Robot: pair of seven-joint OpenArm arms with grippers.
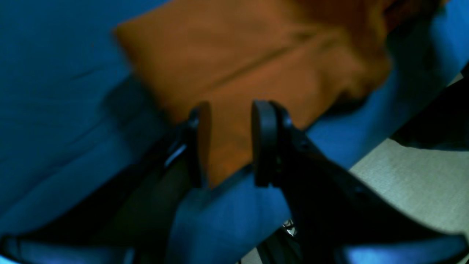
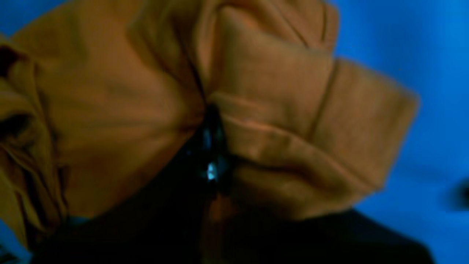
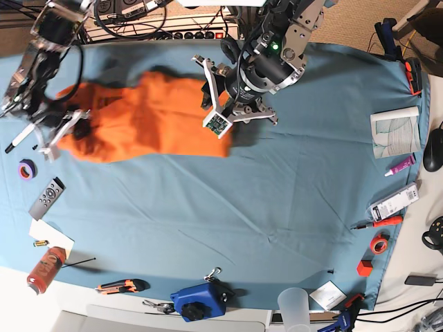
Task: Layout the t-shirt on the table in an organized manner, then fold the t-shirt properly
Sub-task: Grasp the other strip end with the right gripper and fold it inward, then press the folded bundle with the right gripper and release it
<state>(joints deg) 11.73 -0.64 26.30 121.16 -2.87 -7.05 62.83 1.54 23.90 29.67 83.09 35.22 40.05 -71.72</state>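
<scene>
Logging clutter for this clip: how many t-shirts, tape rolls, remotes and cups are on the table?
t-shirt: 1
tape rolls: 2 (purple tape, red tape)
remote: 1
cup: 1
Total: 5

Blurred view. Black left gripper [image 1: 230, 145], jaws parted, straddling lower edge of orange fabric t-shirt [image 1: 256, 62]. Shirt bunched in right gripper, partly lifted over teal-blue cloth-draped table [image 1: 62, 110]. Beyond table edge, right of gripper: pale grey floor [image 1: 417, 183].
</scene>
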